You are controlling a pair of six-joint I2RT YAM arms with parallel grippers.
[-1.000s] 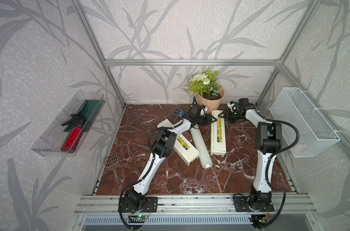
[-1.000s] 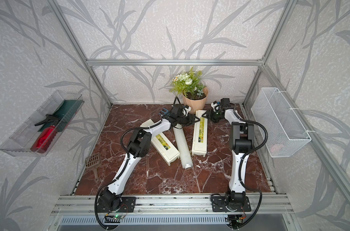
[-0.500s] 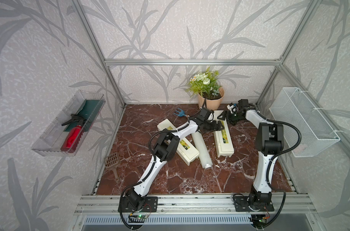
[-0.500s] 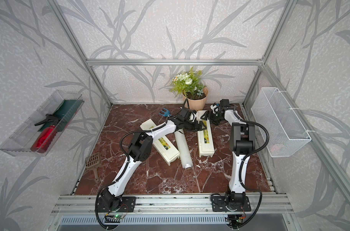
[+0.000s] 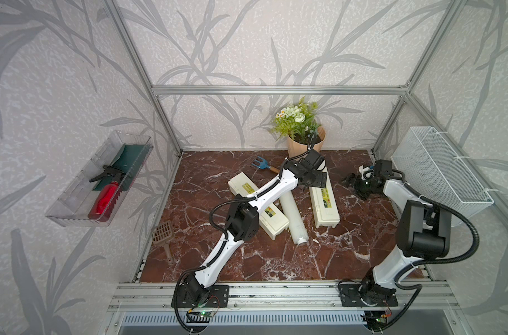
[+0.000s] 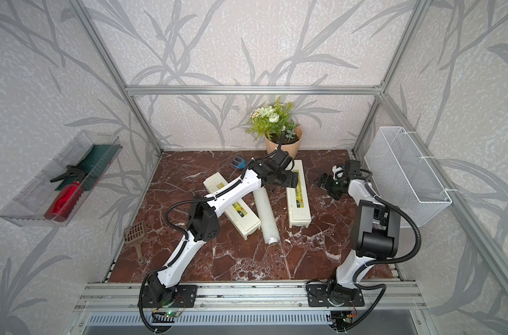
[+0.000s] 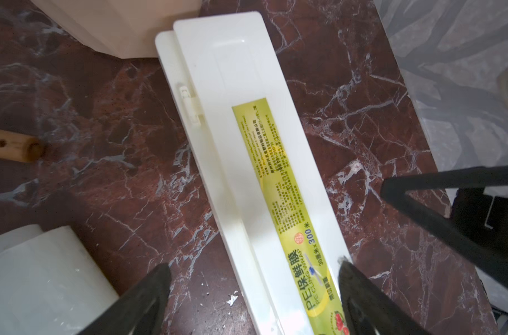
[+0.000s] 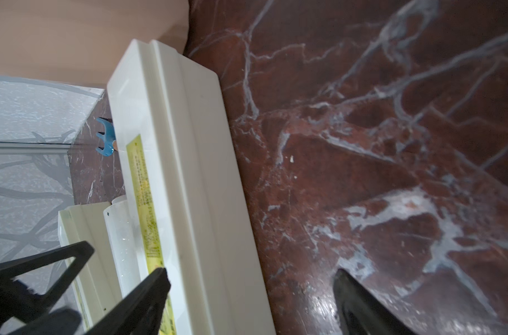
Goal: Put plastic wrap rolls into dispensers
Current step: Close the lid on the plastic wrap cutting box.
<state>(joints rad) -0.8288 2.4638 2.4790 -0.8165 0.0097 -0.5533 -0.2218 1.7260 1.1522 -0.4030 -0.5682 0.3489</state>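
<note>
Both wide, empty: left gripper (image 7: 254, 265) over the dispenser (image 7: 241, 139) by the counter's (image 7: 107, 179) back edge, right gripper (image 8: 250, 272) beside, probably lid-popping time.

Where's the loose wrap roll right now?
In both top views the wrap roll lies on the marble floor between the left box and the right box, far end under the left arm.

We've got cream-white boxes (image 5: 327, 219) with yellow-green labels (image 5: 324, 199), a milky white roll (image 5: 293, 217), a red-brown table (image 5: 276, 261) veined in white, a blue fork (image 5: 259, 163), a red bottle (image 5: 104, 200) and pale grey leaf-print walls (image 5: 247, 43).
</note>
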